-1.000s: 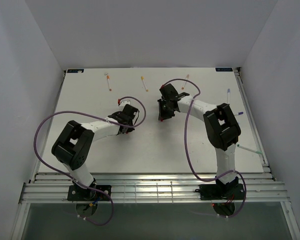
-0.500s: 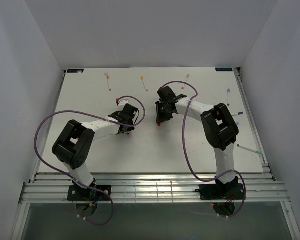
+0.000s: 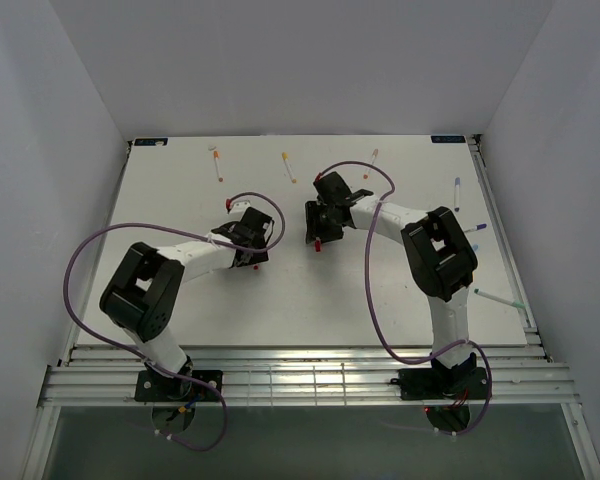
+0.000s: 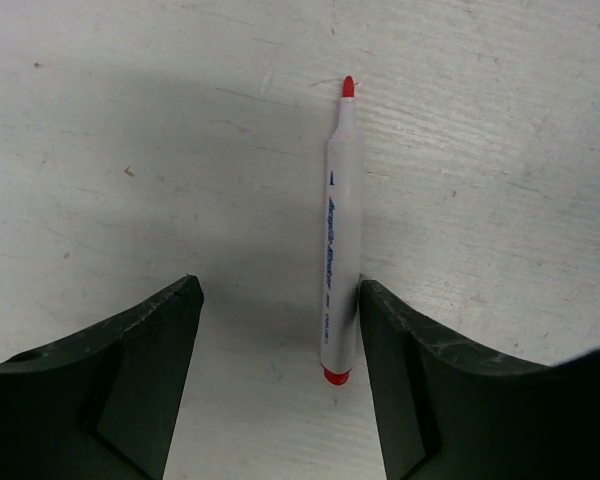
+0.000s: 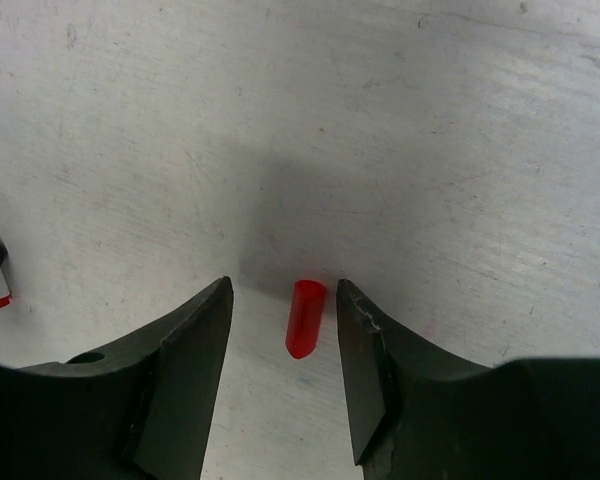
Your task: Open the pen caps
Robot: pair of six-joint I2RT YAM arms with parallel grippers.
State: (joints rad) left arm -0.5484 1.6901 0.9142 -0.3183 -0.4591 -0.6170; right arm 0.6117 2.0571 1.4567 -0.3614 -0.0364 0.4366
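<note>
Jaws of left gripper [image 4: 280, 290] spread, uncapped red pen [image 4: 340, 250] lying just beside one finger; right gripper [image 5: 283, 287] spread astride loose red cap [image 5: 305, 318]; blue barrel print illegible

red cap [image 5: 305, 318] blocks the gap between right gripper [image 5: 283, 290] fingers; pen [image 4: 338, 235] lies against one left gripper [image 4: 278, 290] finger, open table [image 4: 130, 150] ahead.

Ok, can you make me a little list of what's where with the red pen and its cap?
red pen: cap off, tip bare, lying flat on the table
left fingers: open, pen between them, close by one finger
red cap: loose on the table
right fingers: open, cap between them, not squeezed
other pens: along the far and right edges
</note>
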